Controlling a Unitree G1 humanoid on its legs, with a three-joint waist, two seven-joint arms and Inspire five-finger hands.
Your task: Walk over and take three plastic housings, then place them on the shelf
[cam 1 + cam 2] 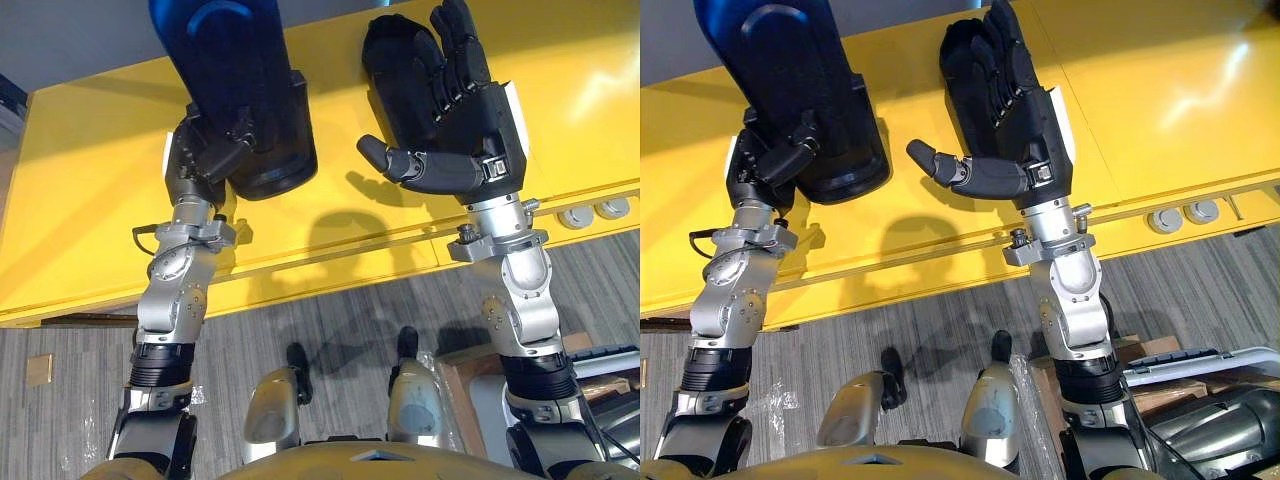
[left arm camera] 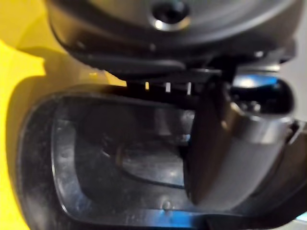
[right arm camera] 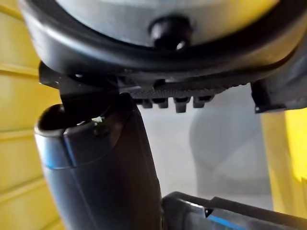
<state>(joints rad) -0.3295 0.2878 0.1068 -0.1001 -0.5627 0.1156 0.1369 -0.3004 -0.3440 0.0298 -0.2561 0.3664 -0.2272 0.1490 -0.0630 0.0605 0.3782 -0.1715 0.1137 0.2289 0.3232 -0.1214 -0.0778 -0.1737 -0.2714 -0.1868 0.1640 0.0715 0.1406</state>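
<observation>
A large black plastic housing [image 1: 250, 90] with a blue far end stands tilted on the yellow shelf top [image 1: 90, 200]. My left hand [image 1: 200, 155] grips its near rim, thumb curled over the edge. The left wrist view looks into the housing's hollow inside [image 2: 120, 158], with the thumb [image 2: 225, 143] against the wall. To the right, my right hand [image 1: 460, 120] hangs open over the yellow top, fingers straight and thumb spread toward the housing. A black shape [image 1: 385, 50] lies under its fingers; I cannot tell whether it is another housing.
The yellow top's front edge [image 1: 330, 262] runs across just before my wrists. Two grey round fittings [image 1: 590, 212] sit at its right end. A grey bin and cardboard [image 1: 600, 370] stand on the carpet at the lower right. A small cardboard piece [image 1: 40, 368] lies on the left.
</observation>
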